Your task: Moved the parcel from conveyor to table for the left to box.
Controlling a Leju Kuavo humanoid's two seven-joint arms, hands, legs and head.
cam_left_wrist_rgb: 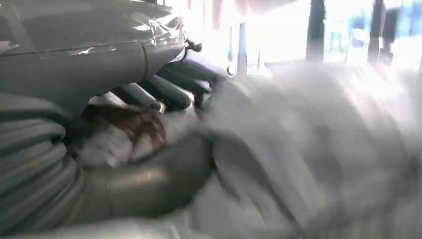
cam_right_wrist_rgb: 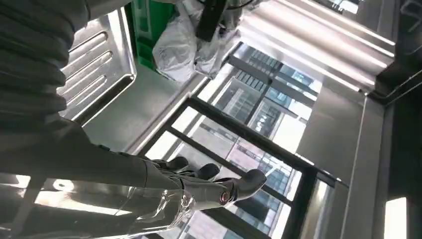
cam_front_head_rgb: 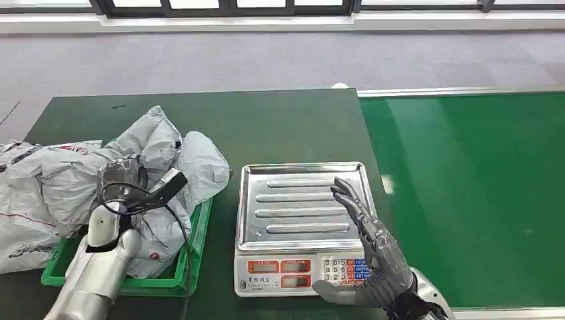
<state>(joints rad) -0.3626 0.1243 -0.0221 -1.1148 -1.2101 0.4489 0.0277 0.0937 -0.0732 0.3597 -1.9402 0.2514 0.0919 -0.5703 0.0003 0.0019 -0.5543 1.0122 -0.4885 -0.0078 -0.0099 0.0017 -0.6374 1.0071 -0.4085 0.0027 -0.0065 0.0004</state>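
Left robot hand [cam_front_head_rgb: 121,179] buried in parcel [cam_front_head_rgb: 166,150].

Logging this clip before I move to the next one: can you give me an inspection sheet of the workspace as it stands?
Surface: dark green table; bright green conveyor belt alongside, nothing on it.
Job's things: grey parcels heaped in and over a green crate; more bags spill past its outer side.
Clutter: weighing scale with bare steel pan and keypad.
Hands: left hand down among the parcels, fingers open against grey wrapping in the left wrist view; right hand open, fingers apart, over the scale's edge, holding nothing.
Cables: black cable looping from the left wrist over the parcels.
Surroundings: grey carpet, window frames beyond.
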